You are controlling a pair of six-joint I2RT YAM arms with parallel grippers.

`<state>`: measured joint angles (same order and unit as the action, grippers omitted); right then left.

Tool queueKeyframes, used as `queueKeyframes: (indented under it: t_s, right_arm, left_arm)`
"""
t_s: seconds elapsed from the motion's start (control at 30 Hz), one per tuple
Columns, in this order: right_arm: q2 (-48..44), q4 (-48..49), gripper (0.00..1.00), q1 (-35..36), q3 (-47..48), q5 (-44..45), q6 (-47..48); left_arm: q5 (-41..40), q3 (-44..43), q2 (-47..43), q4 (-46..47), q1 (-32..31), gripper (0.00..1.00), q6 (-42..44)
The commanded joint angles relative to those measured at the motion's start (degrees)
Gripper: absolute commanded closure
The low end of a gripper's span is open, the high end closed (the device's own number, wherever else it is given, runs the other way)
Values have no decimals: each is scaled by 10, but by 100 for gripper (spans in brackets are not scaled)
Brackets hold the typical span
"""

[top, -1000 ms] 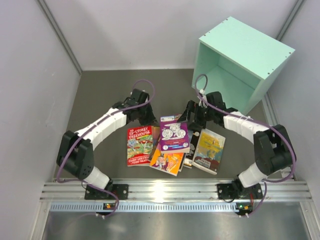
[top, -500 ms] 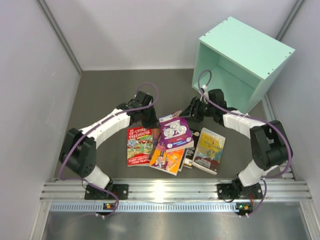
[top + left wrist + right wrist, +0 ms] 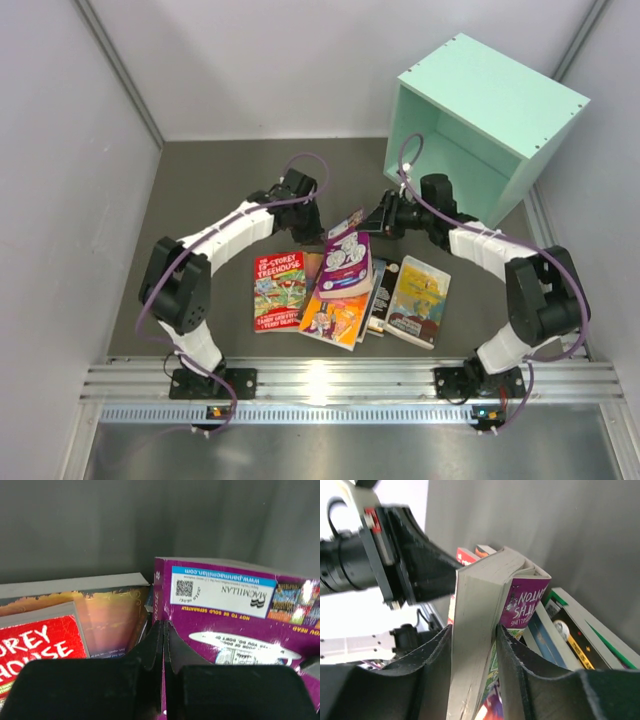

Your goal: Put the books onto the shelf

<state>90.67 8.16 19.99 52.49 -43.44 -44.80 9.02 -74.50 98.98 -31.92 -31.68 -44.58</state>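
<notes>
purple book (image 3: pixel 521 599) in right end effector (image 3: pixel 474 631)

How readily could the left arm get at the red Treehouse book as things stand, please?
Probably yes: the red Treehouse book lies face up at the pile's left edge with nothing on it, close beside the left gripper, whose shut fingers would first need opening.

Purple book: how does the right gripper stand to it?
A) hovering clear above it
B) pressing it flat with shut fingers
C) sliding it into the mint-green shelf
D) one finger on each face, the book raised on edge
D: in the right wrist view the right gripper has a finger against each face of the purple book, which stands up on edge above the other books.
</notes>
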Motion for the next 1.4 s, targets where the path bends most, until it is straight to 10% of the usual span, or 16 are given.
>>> queueKeyframes:
  t_s: [0.0, 0.37, 0.9, 1.37]
  right_arm:
    - [-32, -48, 64, 24, -4, -68, 51]
    - [-44, -159, 100, 22, 33, -6, 124]
    - [-62, -293, 100, -12, 414, 41, 97]
    - [226, -189, 100, -299, 913, 18, -155]
  left_arm:
    - [32, -43, 18, 45, -12, 100, 0]
    - [16, -63, 1, 23, -8, 100, 12]
    - [-131, -101, -160, -102, 88, 96, 78]
    - [-104, 7, -253, -100, 94, 97, 49]
